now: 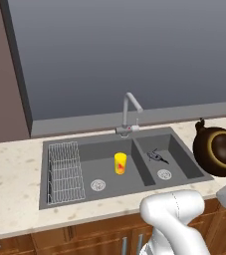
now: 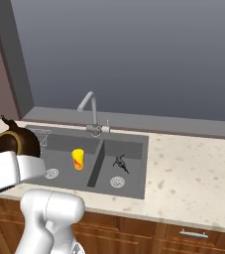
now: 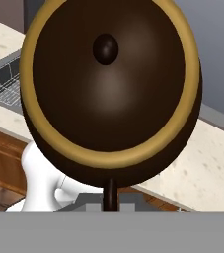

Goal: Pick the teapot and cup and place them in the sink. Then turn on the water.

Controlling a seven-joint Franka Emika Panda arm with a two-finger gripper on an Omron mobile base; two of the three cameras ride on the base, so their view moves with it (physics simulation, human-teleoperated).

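The dark-brown teapot (image 3: 111,89) hangs in the air close to the hand camera, gold rim facing it. Its thin handle runs down between the fingers of my gripper (image 3: 111,201), which is shut on it. From the base the teapot (image 1: 216,149) floats above the counter just right of the sink (image 1: 84,144); in the right base view the teapot (image 2: 15,141) is at the left, over the sink's (image 2: 134,138) left end. The yellow cup (image 1: 120,163) stands upright in the left basin, also seen as the cup (image 2: 78,159). Water is out of view.
The grey gooseneck faucet (image 1: 130,107) rises behind the divider, spout pointing forward. A wire rack (image 1: 64,172) fills the left basin's left side. A small dark thin object (image 1: 156,156) lies in the right basin. Speckled counter (image 2: 193,173) extends right; a window wall stands behind.
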